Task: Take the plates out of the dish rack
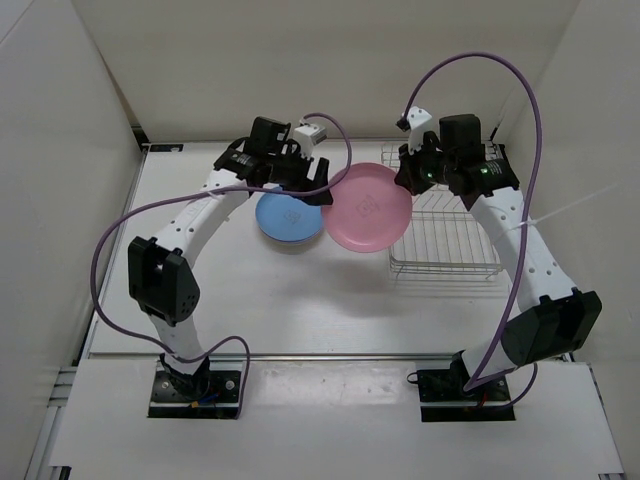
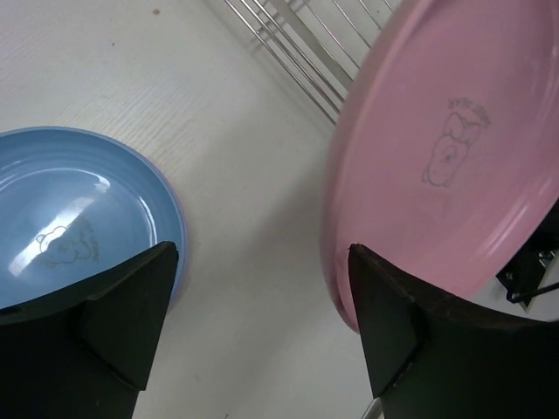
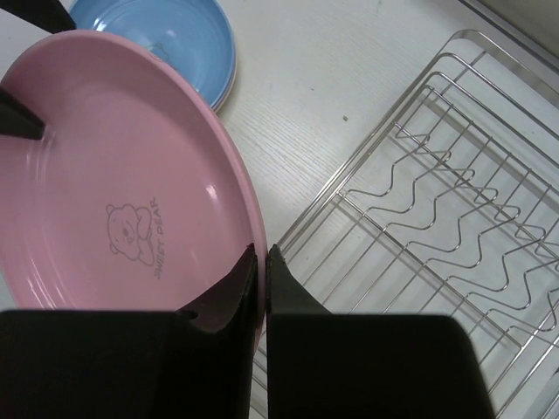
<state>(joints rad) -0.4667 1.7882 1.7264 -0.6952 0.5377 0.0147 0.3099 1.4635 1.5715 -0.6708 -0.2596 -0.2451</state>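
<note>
Its wrist camera shows the right gripper (image 3: 262,255) clamped on the round pink plastic plate (image 3: 105,157); the left gripper (image 2: 262,253) gapes. Below, a white table (image 1: 240,300), white walls (image 1: 60,150).

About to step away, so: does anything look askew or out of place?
Only the pink plate: it rests nowhere, pinched at its rim by the right gripper between the dish rack and the blue plate, the open left gripper beside it. Nothing spilled or damaged.

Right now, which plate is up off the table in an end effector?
The pink plate, pinched at its rim by the right end effector; the blue plate lies flat on the table.
</note>
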